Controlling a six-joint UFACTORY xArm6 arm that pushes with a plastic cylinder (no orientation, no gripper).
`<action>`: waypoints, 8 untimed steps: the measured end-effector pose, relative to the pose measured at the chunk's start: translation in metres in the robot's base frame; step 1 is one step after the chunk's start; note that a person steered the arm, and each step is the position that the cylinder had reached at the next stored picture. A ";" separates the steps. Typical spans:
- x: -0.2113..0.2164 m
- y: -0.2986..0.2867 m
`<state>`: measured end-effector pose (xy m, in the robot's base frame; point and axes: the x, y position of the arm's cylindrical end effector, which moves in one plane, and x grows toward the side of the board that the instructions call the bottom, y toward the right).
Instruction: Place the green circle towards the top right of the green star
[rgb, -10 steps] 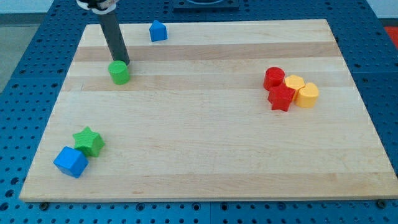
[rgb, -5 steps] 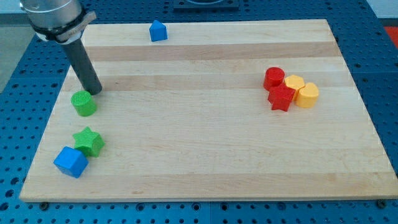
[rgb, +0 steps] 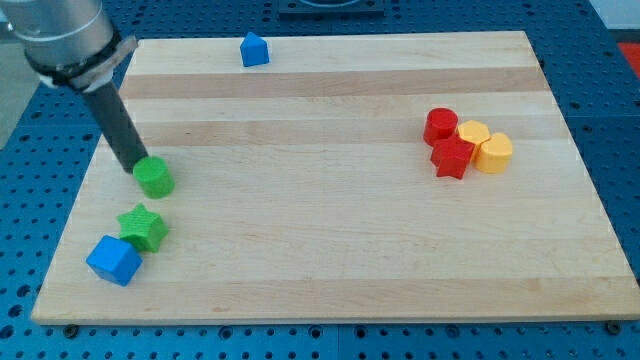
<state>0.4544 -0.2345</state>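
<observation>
Over by the left edge of the surface (rgb: 330, 270), my tip (rgb: 134, 168) sits right against the upper-left side of the green circle (rgb: 154, 177). No hand on this arm at all, just the dark rod, so nothing is open or closed. The green circle is just above the green star (rgb: 143, 227), a touch to its right, with a small gap between them. A blue cube (rgb: 113, 260) touches the star near the bottom left corner. A small blue block (rgb: 254, 49) sits at the top edge. Toward the right edge, two red (rgb: 440, 126) (rgb: 452, 157) and two yellow blocks (rgb: 472, 133) (rgb: 493, 152) huddle together.
</observation>
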 end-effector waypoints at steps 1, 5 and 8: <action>0.023 0.000; -0.036 0.084; 0.015 0.088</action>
